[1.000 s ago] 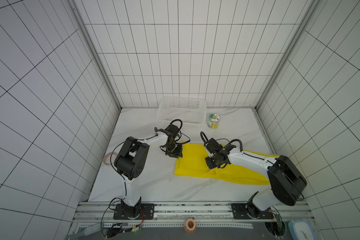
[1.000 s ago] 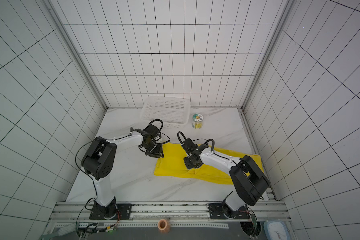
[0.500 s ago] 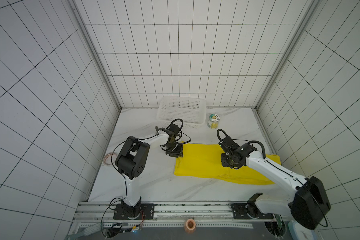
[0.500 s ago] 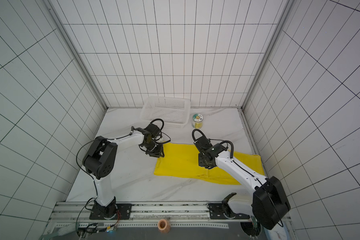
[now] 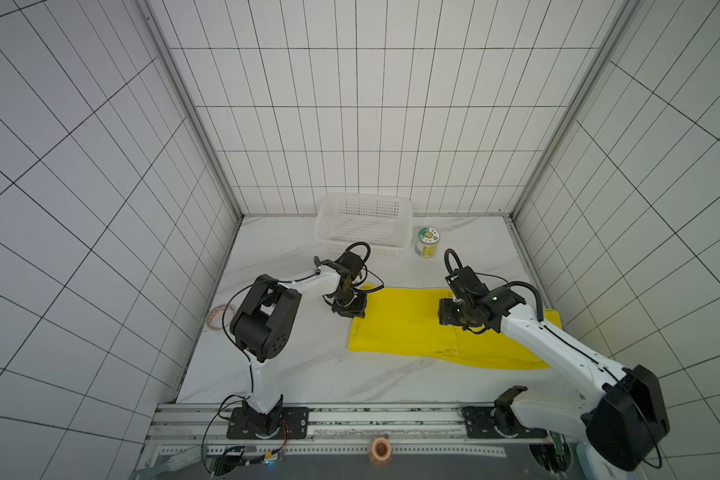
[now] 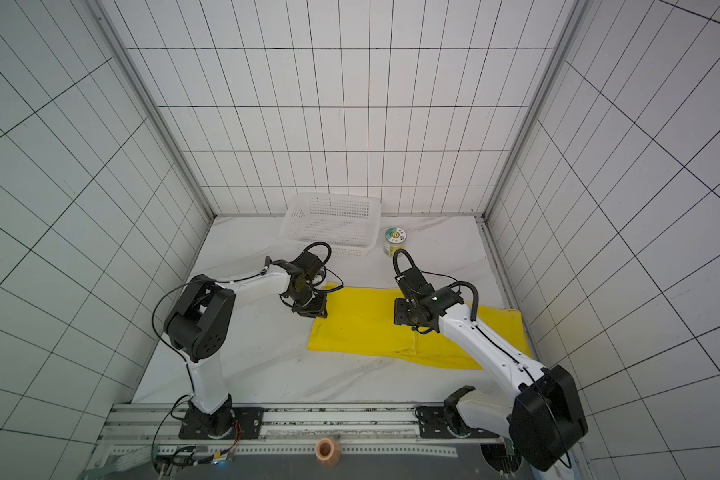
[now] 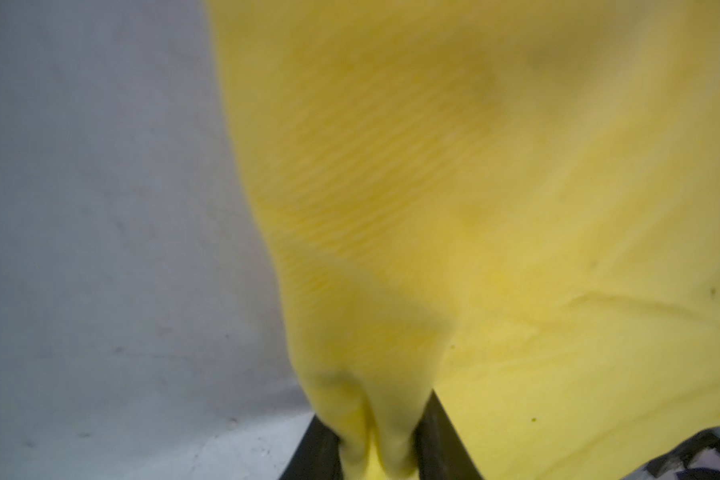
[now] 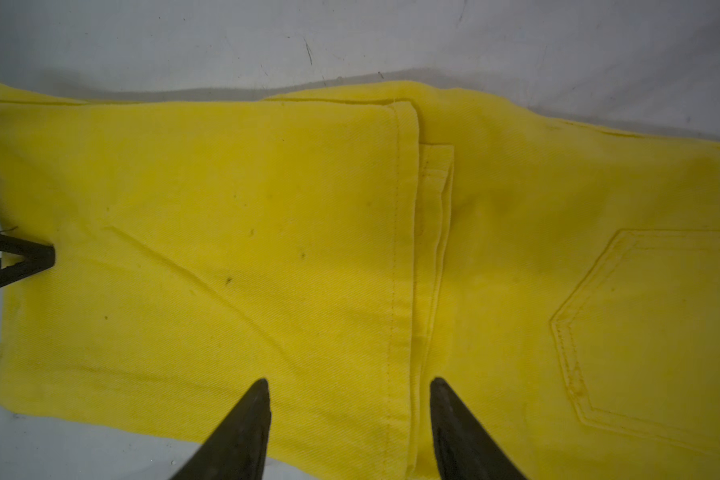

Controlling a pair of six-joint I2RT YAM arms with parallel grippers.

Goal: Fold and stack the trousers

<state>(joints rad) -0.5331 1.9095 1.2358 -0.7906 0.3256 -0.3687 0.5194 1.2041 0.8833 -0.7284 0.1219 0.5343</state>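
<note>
Two claws attend one pair of yellow trousers (image 5: 404,328), lying flat on the table (image 5: 292,374) with the long axis running 9 to 3 o'clock in both top views. The left claw (image 7: 377,440) sits about midway along the edge of the 9 o'clock end, pinched on a bunch of cloth, so the trousers stretch from it toward 3 o'clock and it looks nearer for the next fold. The right claw (image 8: 348,384) hangs over the middle, jaws apart and empty, a leg hem just beneath.
</note>
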